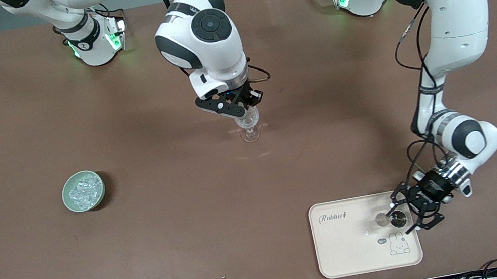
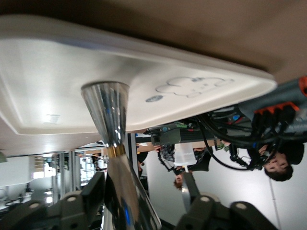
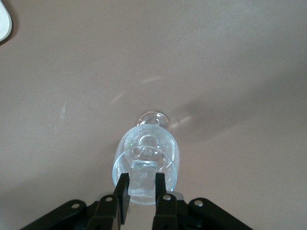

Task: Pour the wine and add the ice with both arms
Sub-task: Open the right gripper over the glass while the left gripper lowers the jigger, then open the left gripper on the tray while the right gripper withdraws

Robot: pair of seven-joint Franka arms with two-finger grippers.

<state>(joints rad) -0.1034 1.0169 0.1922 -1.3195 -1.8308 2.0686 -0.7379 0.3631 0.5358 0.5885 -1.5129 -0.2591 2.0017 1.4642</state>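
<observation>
Two arms at a brown table (image 1: pixel 191 221).

Item 1, right gripper (image 1: pixel 239 109): hangs directly over a clear wine glass (image 1: pixel 249 126) standing upright near the table's middle. In the right wrist view the gripper (image 3: pixel 142 184) has its fingers (image 3: pixel 123 187) drawn close together, pinching one ice cube (image 3: pixel 142 178) just above the rim of the glass (image 3: pixel 146 160).

Item 2, left gripper (image 1: pixel 407 213): low over the edge of a cream tray (image 1: pixel 350 254), at the side toward the left arm's end of the table. Its jaws are spread, one on each side of a shiny metal jigger (image 1: pixel 393 219) standing on the tray. The left wrist view shows the fingers (image 2: pixel 93 191) flanking the jigger (image 2: pixel 115 163) near its widening body; whether they touch it cannot be told.

Item 3, ice: a heap of clear cubes (image 1: pixel 83 189) in a small green bowl (image 1: pixel 70 204), toward the right arm's end of the table, well apart from the glass and nearer the front camera than it.

Item 4, tray: near the front edge, printed with "Rabbit" lettering and a rabbit drawing (image 1: pixel 398 243).
</observation>
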